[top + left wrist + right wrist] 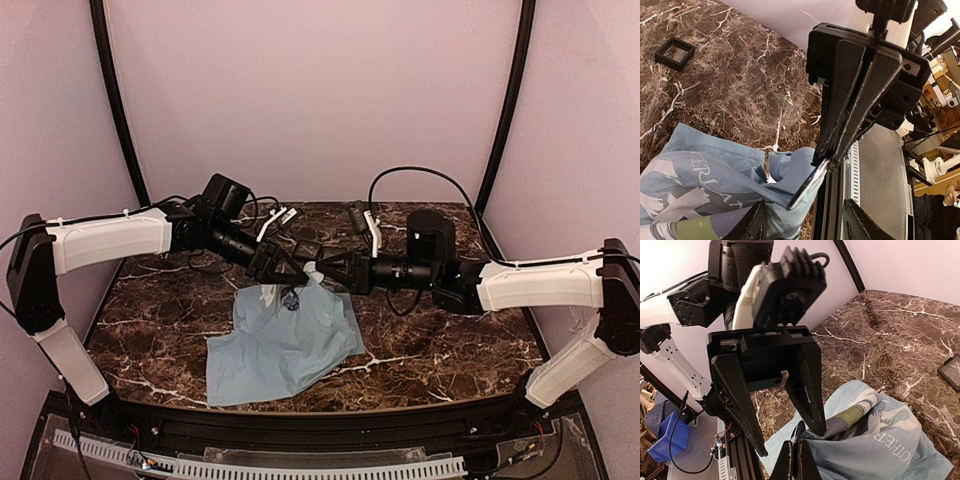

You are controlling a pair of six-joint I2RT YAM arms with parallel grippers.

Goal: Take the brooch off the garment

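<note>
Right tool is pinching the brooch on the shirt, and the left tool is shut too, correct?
Not quite: the left tool is open, jaws spread wide, as the right wrist view shows. The right tool is pinching the brooch on the shirt.

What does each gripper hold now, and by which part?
Right gripper pinches the brooch by its rim, at the shirt's raised fold; left gripper is open, holding nothing.
</note>
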